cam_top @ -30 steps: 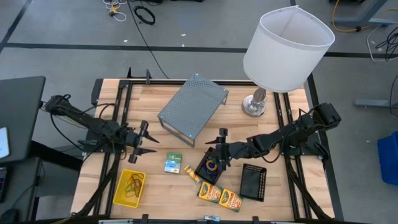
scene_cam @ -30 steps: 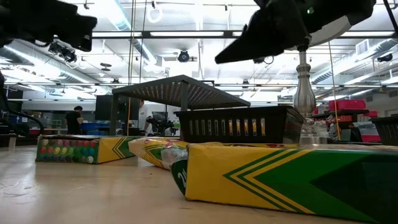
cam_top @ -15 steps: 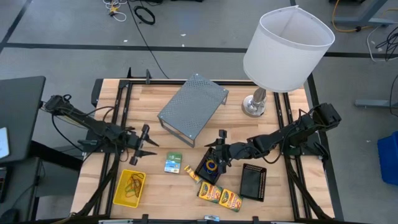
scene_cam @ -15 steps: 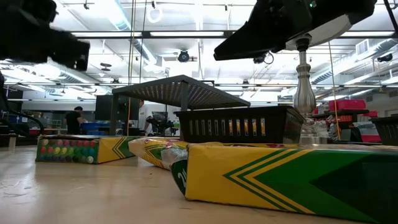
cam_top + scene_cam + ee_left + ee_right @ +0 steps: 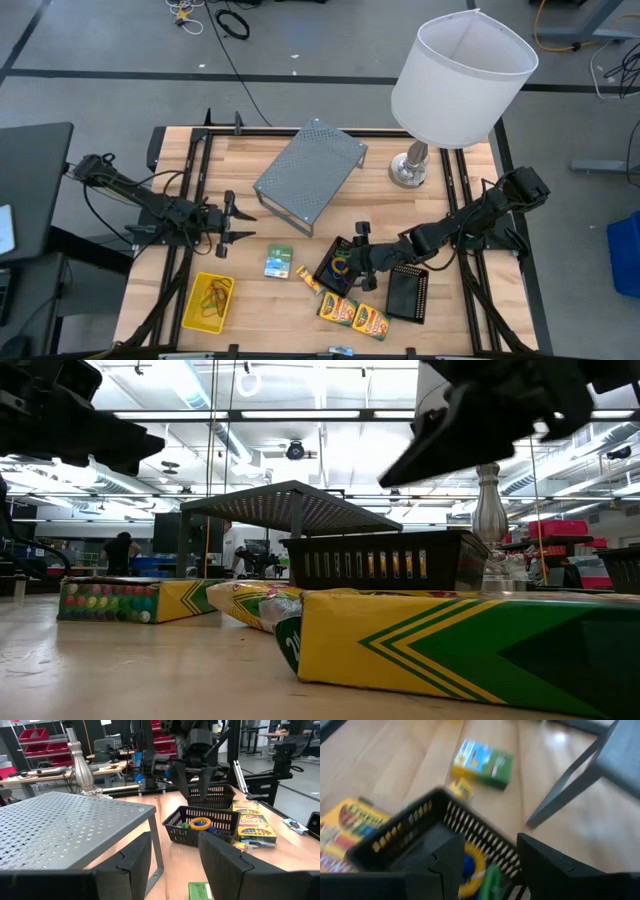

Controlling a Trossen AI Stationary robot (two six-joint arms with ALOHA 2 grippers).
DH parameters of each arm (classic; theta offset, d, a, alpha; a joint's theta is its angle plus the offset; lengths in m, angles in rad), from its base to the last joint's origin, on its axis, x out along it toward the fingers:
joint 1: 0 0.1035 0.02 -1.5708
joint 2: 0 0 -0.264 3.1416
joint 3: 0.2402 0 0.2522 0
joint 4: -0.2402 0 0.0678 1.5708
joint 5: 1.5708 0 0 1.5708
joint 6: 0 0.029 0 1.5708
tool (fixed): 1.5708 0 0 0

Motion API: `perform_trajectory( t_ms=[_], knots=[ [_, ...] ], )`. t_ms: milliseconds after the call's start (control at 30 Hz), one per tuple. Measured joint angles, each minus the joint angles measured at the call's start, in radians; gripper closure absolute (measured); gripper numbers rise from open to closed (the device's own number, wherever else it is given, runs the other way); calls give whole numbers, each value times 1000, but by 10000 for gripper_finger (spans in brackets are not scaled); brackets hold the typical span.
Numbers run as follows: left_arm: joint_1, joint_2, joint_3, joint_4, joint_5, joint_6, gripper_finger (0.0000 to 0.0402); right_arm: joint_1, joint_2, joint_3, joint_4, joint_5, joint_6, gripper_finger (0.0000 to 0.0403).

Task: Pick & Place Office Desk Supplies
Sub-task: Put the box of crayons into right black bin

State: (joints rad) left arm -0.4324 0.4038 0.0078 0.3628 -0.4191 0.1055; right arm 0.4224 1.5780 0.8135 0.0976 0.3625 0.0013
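Observation:
A black mesh tray [image 5: 332,270] with coloured rubber bands [image 5: 472,865] stands at the table's near middle. My right gripper [image 5: 358,257] hangs open over its right part, fingers slanting down, touching nothing that I can see. A second black mesh tray [image 5: 407,291] lies to the right. Two crayon boxes [image 5: 338,308] [image 5: 370,321] lie flat near the front edge. A green-white packet [image 5: 279,261] lies left of the tray, and a yellow basket [image 5: 208,302] with bands sits front left. My left gripper [image 5: 240,222] is open and level at the left, holding nothing.
A grey perforated metal shelf [image 5: 310,175] stands on legs at the far middle. A lamp with a big white shade [image 5: 462,75] has its base [image 5: 408,172] at the far right. Bare wood lies between my left gripper and the packet.
My right gripper has moved toward the table's near edge and a little right, sinking and tipping further down over the tray with the rubber bands. My left gripper has sunk a little. No object has moved.

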Motion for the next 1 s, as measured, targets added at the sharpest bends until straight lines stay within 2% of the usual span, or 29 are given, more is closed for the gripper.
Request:
perform_trajectory(
  t_ms=[100,167,333,433,800,1000],
  knots=[
    [0,0,0,0,-2,0,232,14,0,1,-47,-16,14,215],
    [0,0,0,0,-3,0,232,30,0,33,-138,-28,17,215],
    [2,1,0,0,-13,8,232,70,0,195,-470,-31,106,215],
    [2,1,0,-1,-35,8,232,98,-1,278,-565,-58,203,215],
    [2,19,0,-3,-36,-2,232,204,68,311,-553,-287,627,215],
    [2,22,-1,-3,-36,-5,232,232,159,311,-471,-423,733,215]
  ],
)
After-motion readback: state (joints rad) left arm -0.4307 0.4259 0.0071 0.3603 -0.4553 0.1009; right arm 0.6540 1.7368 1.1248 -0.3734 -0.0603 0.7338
